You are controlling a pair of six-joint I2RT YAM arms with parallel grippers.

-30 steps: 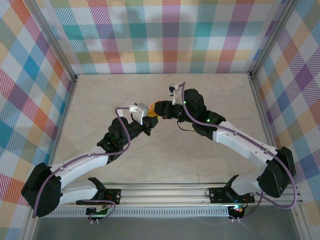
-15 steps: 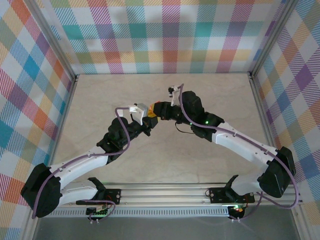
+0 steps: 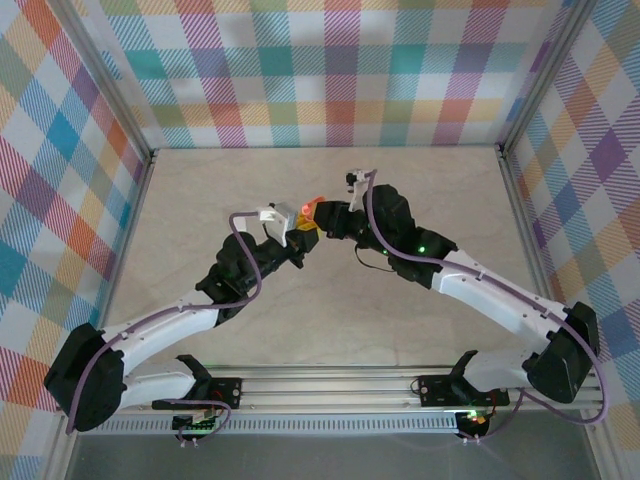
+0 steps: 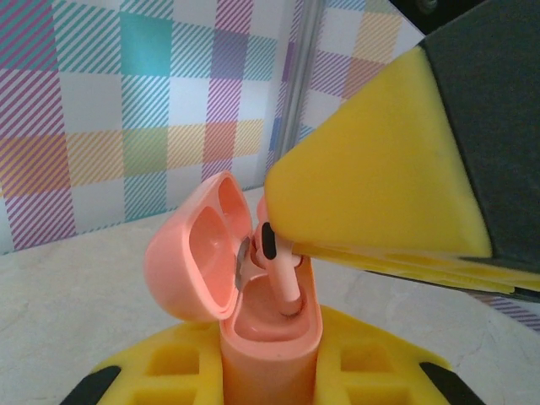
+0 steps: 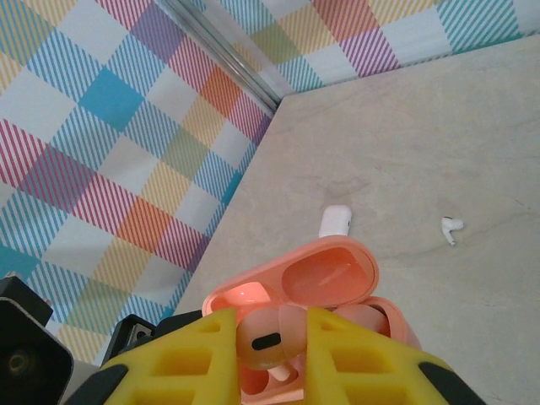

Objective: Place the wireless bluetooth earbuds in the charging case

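Salmon-pink plastic is gripped on both sides. The pebble-shaped salmon-pink charging case [image 4: 272, 337] is clamped upright in the left jaws, with its hinged lid [image 4: 196, 261] thrown back toward 9 o'clock in the left wrist view. A small salmon-pink earbud [image 4: 284, 283] is pinched narrowly in the right jaws, with its stem pointing down into the open mouth of the case.

The stem is seen leaning rather than plumb. If it is pressed down off the socket's line, it is likely to be jammed against the rim or scraped out of the pads. Whether the socket under it is the matching one cannot be told.

The bud's head is covered by the broad yellow foam pad [image 4: 371, 169], so its seating cannot be judged. If it were released too early, it could tip out and drop to the surface [image 5: 422, 152]. The same pad sits just beside the lid, which could be knocked shut by a sideways correction.

Only the lower body of the case is held, so it could be twisted in the grip by a hard push.

In the right wrist view, a tiny white earbud [image 5: 452, 228] lies at about 2 o'clock from the case. A white rounded piece [image 5: 335, 221] lies at 12 o'clock, and it cannot be told whether this is a bud or a case.
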